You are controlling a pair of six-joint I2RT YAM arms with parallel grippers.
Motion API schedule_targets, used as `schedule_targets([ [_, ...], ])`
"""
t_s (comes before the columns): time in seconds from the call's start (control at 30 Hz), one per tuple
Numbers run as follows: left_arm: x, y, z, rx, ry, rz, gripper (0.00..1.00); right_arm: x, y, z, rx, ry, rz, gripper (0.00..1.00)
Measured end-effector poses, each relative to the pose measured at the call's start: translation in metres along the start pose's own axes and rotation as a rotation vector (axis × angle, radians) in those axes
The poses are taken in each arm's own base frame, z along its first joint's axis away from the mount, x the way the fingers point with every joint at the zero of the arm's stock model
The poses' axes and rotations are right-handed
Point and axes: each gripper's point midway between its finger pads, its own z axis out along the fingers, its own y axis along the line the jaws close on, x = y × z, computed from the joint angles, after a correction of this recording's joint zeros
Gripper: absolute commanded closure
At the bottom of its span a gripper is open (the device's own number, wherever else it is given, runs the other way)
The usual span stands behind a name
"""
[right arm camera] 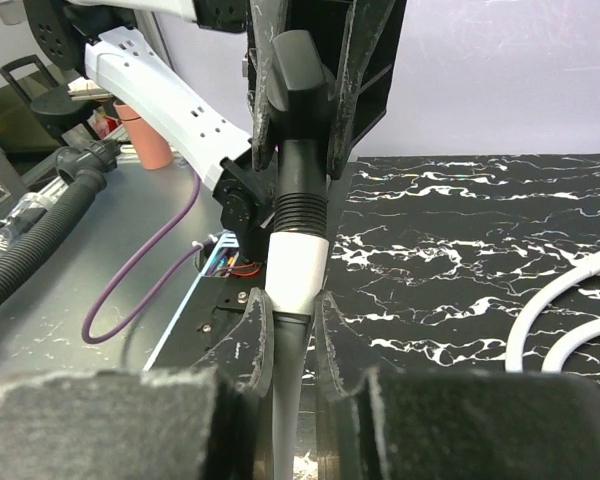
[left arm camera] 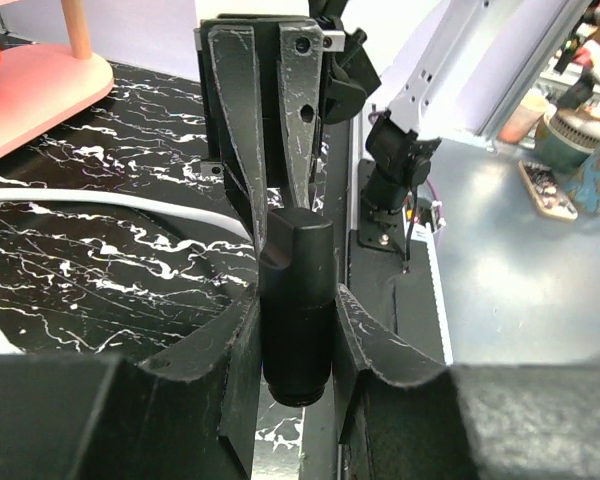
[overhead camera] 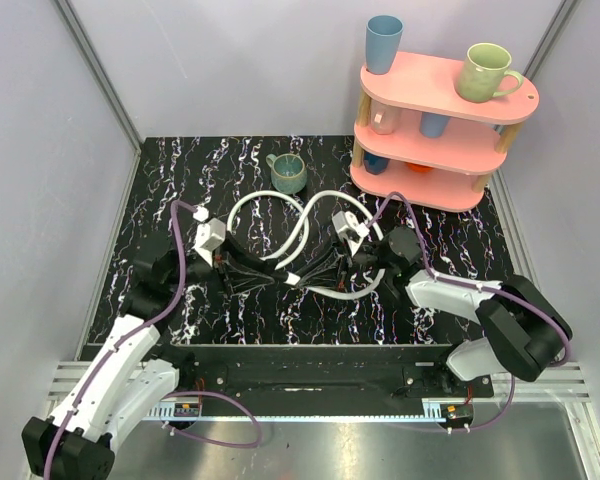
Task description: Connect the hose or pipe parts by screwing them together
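The one thin white flexible hose lies in loops on the black, white-veined marbled table (overhead camera: pixel 200 165); one end meets a short black fitting between the arms near the table's middle. In the right wrist view we see a white sleeve with a ribbed black collar (right arm camera: pixel 298 262) running straight into a smooth black cylindrical fitting (left arm camera: pixel 295 265); the two touch end to end on one line, but whether the threads have caught we cannot tell.

The left gripper (left arm camera: pixel 295 305) is clamped on the black fitting, a finger pressed to each side; the right gripper (right arm camera: pixel 292 315) is closed tight around the white sleeve just behind its collar. The grippers face each other nose to nose; we judge this is so that both parts share one axis and a turn of one wrist drives the thread squarely. The rest of the hose trails loose over the table, free to follow a twist.

We take this to be the screwing step itself, not yet shown complete; it calls for one side to hold firm while the other rotates. A slight tilt could cross the threads, and repeated turns could wind up the hose.

Behind the loops stands a grey-green ceramic mug (overhead camera: pixel 287 172); a pink three-tier shelf (overhead camera: pixel 435 150) carrying cups sits at the far right, well apart from the work.
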Motion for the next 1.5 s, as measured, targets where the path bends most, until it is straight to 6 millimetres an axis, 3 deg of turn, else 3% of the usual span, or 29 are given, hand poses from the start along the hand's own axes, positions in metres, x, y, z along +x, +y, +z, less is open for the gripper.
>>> schedule_targets([
  [0.3,0.010,0.000,-0.001,0.025,0.091,0.090,1.00,0.009,0.003,-0.001,-0.025,0.024,0.052,1.00],
  [0.43,0.011,0.010,0.003,0.007,0.120,0.044,1.00,0.016,-0.006,-0.003,0.016,0.043,0.071,1.00],
  [0.7,0.032,0.027,0.003,-0.070,0.132,-0.051,1.00,0.041,-0.019,-0.009,0.097,0.112,0.122,1.00],
  [0.83,0.035,0.038,0.001,-0.137,0.133,-0.101,1.00,0.044,-0.029,-0.010,0.167,0.121,0.111,0.74],
  [0.87,0.036,0.042,0.001,-0.159,0.134,-0.116,1.00,0.044,-0.033,-0.011,0.192,0.123,0.106,0.59],
  [0.9,0.037,0.045,0.000,-0.177,0.135,-0.129,1.00,0.044,-0.036,-0.012,0.217,0.124,0.100,0.55],
  [1.1,0.066,0.078,-0.010,-0.354,0.172,-0.346,1.00,0.023,-0.052,-0.017,0.351,0.076,-0.026,0.38],
  [1.2,0.083,0.090,-0.016,-0.421,0.177,-0.471,1.00,0.020,-0.054,-0.023,0.392,0.059,-0.071,0.34],
  [1.37,0.098,0.103,-0.021,-0.515,0.179,-0.616,1.00,0.043,-0.060,-0.032,0.441,0.096,-0.066,0.31],
  [1.5,0.107,0.126,-0.042,-0.688,0.193,-0.728,1.00,0.070,-0.064,-0.027,0.464,0.153,-0.045,0.29],
])
